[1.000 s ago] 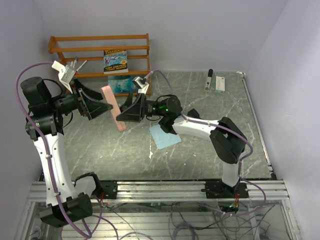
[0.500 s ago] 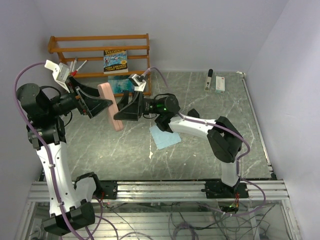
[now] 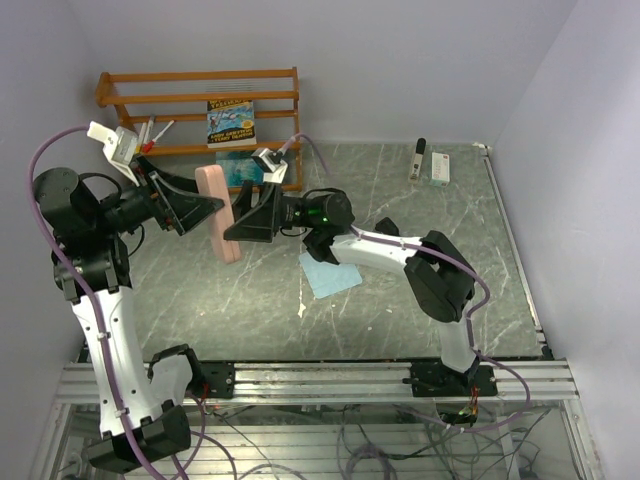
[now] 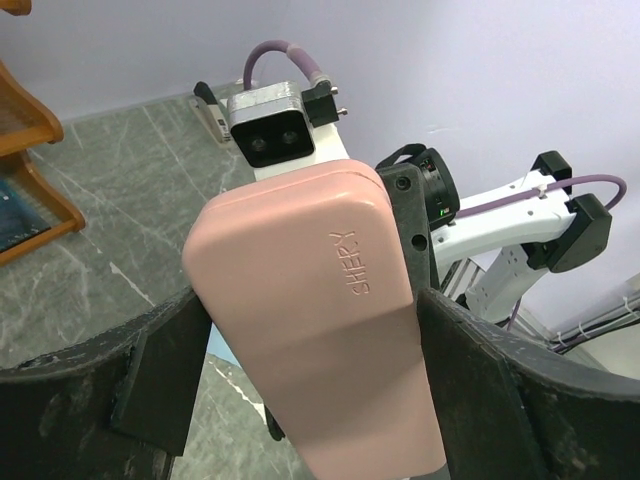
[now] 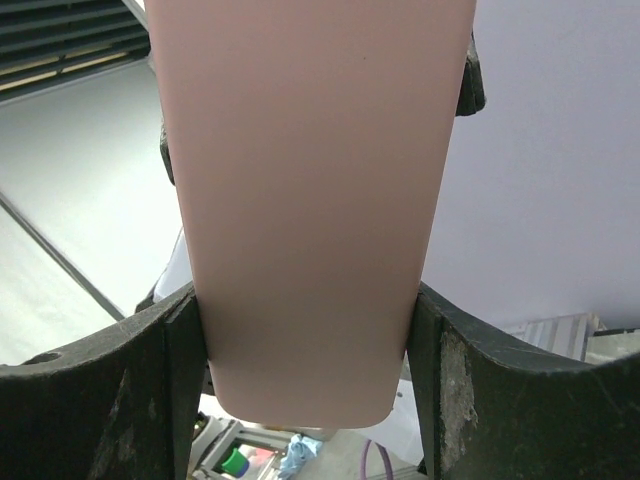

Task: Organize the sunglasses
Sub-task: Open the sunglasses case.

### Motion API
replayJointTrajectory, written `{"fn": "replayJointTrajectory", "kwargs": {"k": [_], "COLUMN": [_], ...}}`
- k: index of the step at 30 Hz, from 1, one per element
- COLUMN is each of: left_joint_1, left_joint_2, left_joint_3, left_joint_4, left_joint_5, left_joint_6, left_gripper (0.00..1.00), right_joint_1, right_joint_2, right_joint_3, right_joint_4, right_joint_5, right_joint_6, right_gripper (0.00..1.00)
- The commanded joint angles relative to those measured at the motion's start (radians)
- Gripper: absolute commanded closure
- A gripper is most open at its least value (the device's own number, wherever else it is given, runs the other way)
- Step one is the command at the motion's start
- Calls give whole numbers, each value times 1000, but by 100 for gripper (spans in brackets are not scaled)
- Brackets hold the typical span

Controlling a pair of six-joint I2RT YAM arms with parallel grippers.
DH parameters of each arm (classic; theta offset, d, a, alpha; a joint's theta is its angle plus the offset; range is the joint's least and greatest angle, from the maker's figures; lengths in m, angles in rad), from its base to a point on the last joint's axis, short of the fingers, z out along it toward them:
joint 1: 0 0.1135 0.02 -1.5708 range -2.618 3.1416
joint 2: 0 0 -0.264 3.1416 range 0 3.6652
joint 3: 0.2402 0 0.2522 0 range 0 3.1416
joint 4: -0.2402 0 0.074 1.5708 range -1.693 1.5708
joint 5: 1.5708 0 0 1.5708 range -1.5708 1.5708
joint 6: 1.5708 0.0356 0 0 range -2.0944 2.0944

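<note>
Here the pink sunglasses case point(image 3: 217, 213) hangs above the counter point(image 3: 405, 313), long axis running far to near. The left hand point(image 3: 208, 206) and right hand point(image 3: 232, 228) clamp its width from opposite faces.

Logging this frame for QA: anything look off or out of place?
Mainly this: the pink hard-shell glasses case is clamped by the left gripper and the right gripper at once, off the grey marble table. The light blue cloth lies askew under the right arm. The black sunglasses lie on the table, partly hidden by the right arm.
</note>
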Motion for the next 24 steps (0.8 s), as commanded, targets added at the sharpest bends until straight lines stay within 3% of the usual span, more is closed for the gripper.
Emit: {"fn": "replayJointTrajectory", "kwargs": {"k": [1,4,5,6,16,24], "left_joint_1": [9,9,9,9,9,9], "left_joint_2": [8,18,22,25,45,25], "left_joint_3": [48,46,45,45,116,81], "left_joint_4": [-78,-102,-105,-119,-301,-256], "left_joint_5": [-35,-36,-36,-33,-38,-32], "left_joint_6": [100,109,114,128,265,246], "left_gripper": [53,75,89,93,93,93], "right_joint_1": [23,29,30,33,28,12], "right_joint_2": [-16,-32,-34,-34,-23,-40], "right_joint_3": [34,55,66,77,81,87], "right_joint_4": [-104,-247,-288,-324,-366,-297], "right_joint_5": [-7,-7,-4,-5,-21,-47], "right_joint_6": [-75,-170,-193,-214,-237,-184], "right_gripper": [100,100,100,100,100,100]}}
